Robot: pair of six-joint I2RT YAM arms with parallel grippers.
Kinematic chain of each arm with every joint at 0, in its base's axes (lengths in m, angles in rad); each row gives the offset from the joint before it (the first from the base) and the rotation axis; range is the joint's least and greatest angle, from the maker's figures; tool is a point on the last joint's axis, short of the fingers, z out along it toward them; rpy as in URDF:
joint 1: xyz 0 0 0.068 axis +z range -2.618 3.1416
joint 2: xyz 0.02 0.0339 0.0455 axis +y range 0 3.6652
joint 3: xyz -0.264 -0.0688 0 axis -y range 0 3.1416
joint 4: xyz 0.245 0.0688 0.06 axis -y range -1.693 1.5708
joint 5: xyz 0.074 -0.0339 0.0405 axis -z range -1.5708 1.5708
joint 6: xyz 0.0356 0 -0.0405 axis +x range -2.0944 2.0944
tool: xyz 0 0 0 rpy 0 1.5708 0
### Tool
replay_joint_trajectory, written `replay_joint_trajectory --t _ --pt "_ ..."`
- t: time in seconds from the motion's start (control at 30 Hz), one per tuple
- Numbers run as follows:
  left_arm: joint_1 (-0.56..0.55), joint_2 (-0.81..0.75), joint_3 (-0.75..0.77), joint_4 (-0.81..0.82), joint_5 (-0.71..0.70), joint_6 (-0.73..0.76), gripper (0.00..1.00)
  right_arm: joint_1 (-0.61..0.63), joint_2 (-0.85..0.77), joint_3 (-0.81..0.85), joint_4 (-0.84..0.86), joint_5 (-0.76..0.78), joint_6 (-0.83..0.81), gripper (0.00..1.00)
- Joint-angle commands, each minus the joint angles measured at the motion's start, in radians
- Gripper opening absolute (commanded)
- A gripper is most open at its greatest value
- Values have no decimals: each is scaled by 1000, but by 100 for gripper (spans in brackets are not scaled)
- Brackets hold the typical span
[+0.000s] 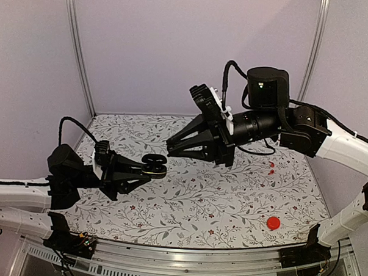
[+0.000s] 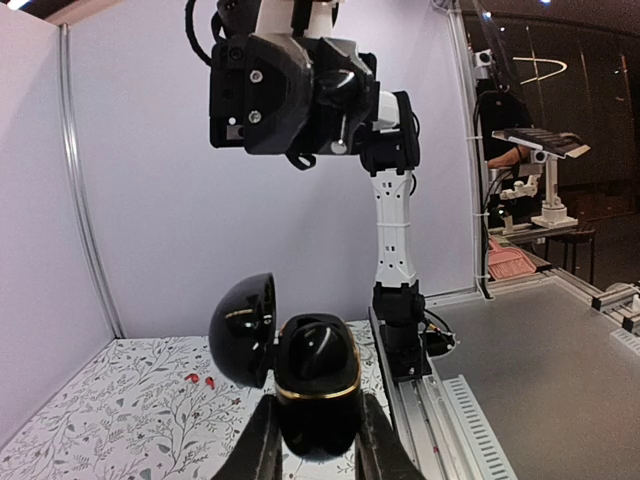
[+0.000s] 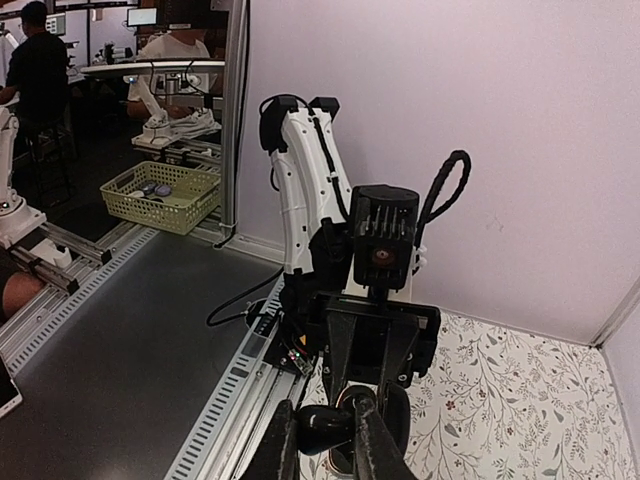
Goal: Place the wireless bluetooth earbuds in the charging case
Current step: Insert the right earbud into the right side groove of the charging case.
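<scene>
1. This is a robotics lab, with a test booth at its centre.
2. A left arm (image 1: 16, 195) and a right arm (image 1: 348, 148) are bolted to an aluminium rail (image 1: 185, 257) along the near edge of the table (image 1: 187, 205).
3. The table carries a floral cloth and is boxed in on the left, right and far sides by plain pale panels (image 1: 194, 47) held in metal posts (image 1: 78, 48).
4. Outside the booth, past the rail, the right wrist view shows a grey bench (image 3: 130, 330), a green basket (image 3: 160, 195) of small parts, and a person (image 3: 38, 65) seated near monitors (image 3: 150, 15).
5. The left wrist view shows more white robot gear (image 2: 548, 190) on another bench in a dim room.
</scene>
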Motion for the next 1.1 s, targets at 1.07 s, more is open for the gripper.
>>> replay_joint_trajectory --t 1.07 --pt "7 65 68 -58 102 22 17 65 116 120 -322 192 -110 5"
